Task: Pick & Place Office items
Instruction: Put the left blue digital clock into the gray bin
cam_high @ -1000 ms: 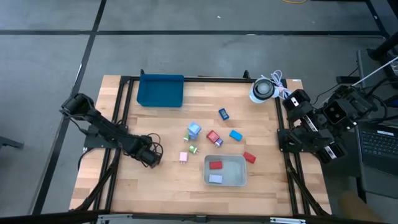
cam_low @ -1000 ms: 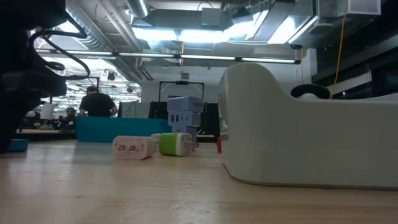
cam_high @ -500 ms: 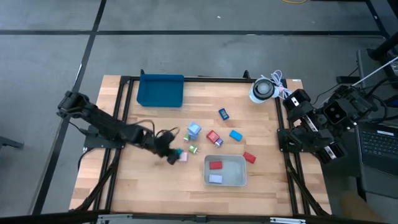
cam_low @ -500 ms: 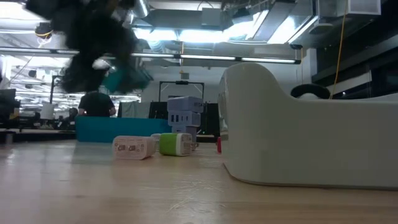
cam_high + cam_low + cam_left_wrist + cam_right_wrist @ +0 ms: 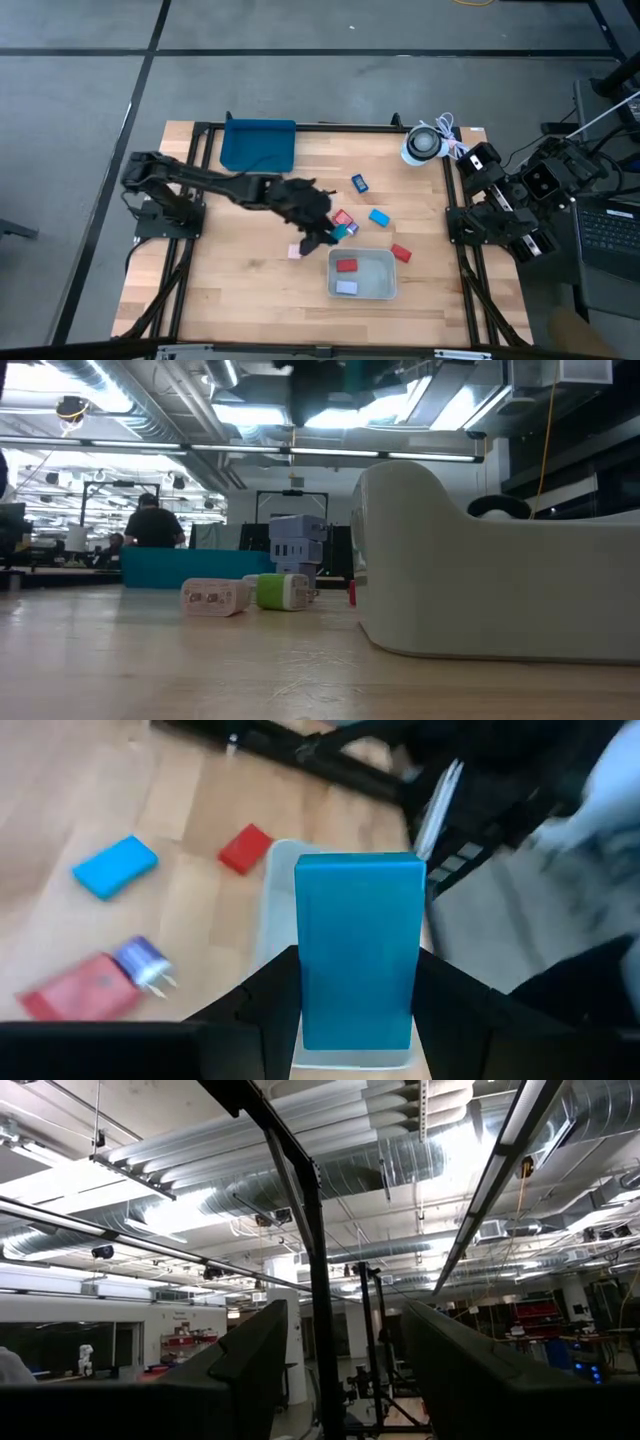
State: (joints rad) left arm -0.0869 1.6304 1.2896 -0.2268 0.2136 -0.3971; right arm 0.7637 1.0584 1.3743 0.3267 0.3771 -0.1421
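My left gripper (image 5: 322, 238) reaches over the table's middle, beside the left end of the white tray (image 5: 390, 290), and is shut on a teal block (image 5: 358, 920). The low view shows it high up, gripper (image 5: 325, 385) and teal block (image 5: 356, 372) near the top edge. Loose office items lie around: a blue piece (image 5: 359, 183), a light blue one (image 5: 379, 217), red ones (image 5: 401, 253) (image 5: 341, 219) and a pink one (image 5: 295, 252). A red piece (image 5: 347, 266) and a pale piece (image 5: 346, 288) lie in the white tray. My right gripper (image 5: 345, 1380) is open, parked off the table's right edge. My left gripper pinches the teal block between its two fingers (image 5: 275, 995), one on each long side (image 5: 312, 990) of the block's near half. The block's far end sticks out beyond the fingertips. It is lifted clear of the table, above the white tray's rim (image 5: 272, 890).
A dark blue tray (image 5: 258, 146) sits at the far edge, left of centre, and a white coiled cable (image 5: 425, 143) at the far right corner. In the low view the white tray's wall (image 5: 480, 580) fills the right side; a green piece (image 5: 284, 592) lies past it.
My left gripper has risen from the table's near left part and swung right, toward the white tray. The teal block, which lay on the wood at the gripper, has been lifted clear and carried along. The other pieces have stayed put.
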